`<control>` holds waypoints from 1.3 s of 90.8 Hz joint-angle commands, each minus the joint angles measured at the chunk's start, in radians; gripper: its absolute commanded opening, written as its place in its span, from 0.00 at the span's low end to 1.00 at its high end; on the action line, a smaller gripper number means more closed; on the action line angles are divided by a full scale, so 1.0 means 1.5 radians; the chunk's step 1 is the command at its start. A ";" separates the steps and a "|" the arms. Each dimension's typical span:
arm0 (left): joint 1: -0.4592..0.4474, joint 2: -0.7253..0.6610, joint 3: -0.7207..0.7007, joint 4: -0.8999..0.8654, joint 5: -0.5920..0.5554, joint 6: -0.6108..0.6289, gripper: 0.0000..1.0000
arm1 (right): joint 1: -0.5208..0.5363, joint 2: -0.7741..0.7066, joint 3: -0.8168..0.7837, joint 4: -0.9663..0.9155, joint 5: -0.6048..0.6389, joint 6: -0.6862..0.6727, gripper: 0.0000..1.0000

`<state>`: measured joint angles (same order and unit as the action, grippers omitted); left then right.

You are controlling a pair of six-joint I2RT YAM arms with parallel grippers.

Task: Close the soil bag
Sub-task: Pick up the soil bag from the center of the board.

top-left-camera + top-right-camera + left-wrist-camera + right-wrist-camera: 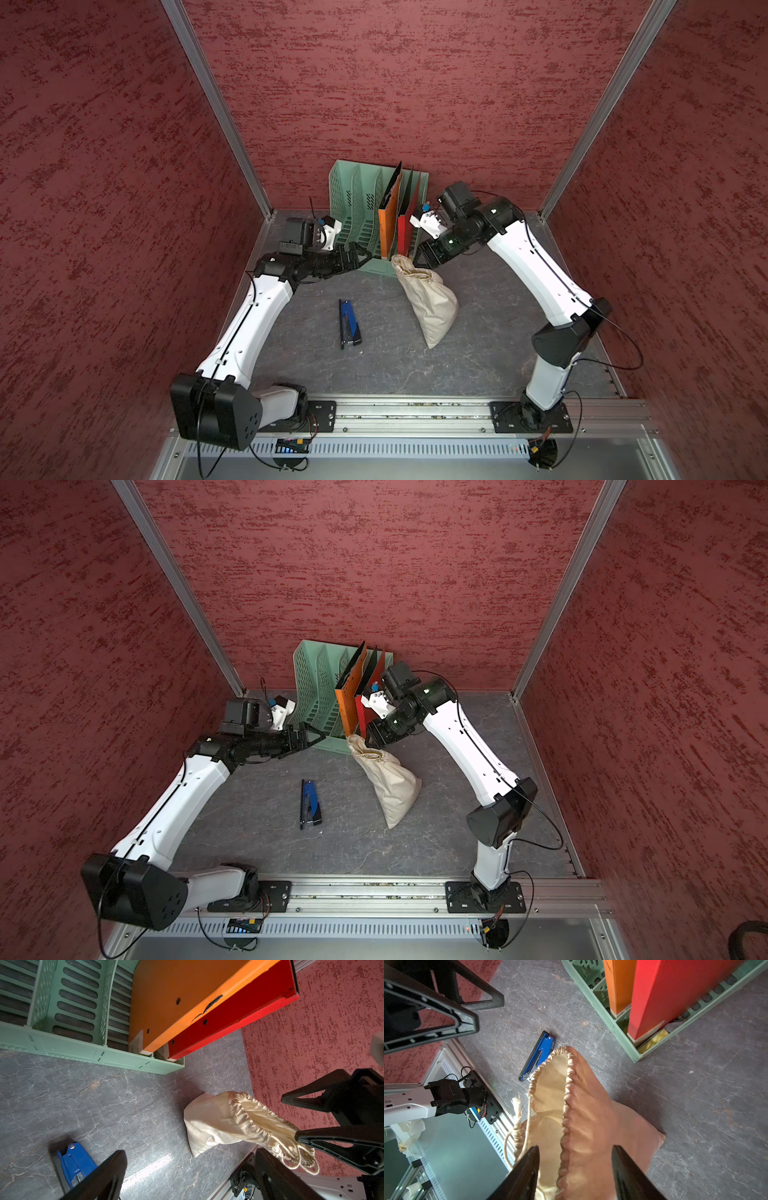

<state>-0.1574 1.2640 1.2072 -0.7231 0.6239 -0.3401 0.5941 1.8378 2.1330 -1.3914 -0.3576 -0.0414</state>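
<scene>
The cream soil bag [432, 309] [395, 789] lies on the grey table, its gathered mouth lifted toward the back and gaping. My right gripper [415, 259] [574, 1147] is open. Its jaws straddle one gathered wall of the mouth [568, 1093], one finger inside and one outside. The thin cords [307, 1165] hang loose below the neck. My left gripper [368, 255] [191, 1152] stands wide open to the left of the bag, apart from it and holding nothing.
A green file organiser [353, 199] stands at the back with an orange folder [390, 216] and a red folder [405, 232], right behind the bag's mouth. A blue stapler [349, 322] lies left of the bag. Red walls enclose the table.
</scene>
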 commanded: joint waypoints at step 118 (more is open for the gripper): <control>-0.073 0.035 0.101 -0.049 0.020 0.036 1.00 | 0.009 -0.149 -0.104 0.248 0.210 0.234 0.00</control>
<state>-0.2565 1.3128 1.3270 -0.7784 0.6498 -0.3061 0.6125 1.6627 1.9709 -1.1072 -0.1081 0.2401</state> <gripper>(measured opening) 0.998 0.058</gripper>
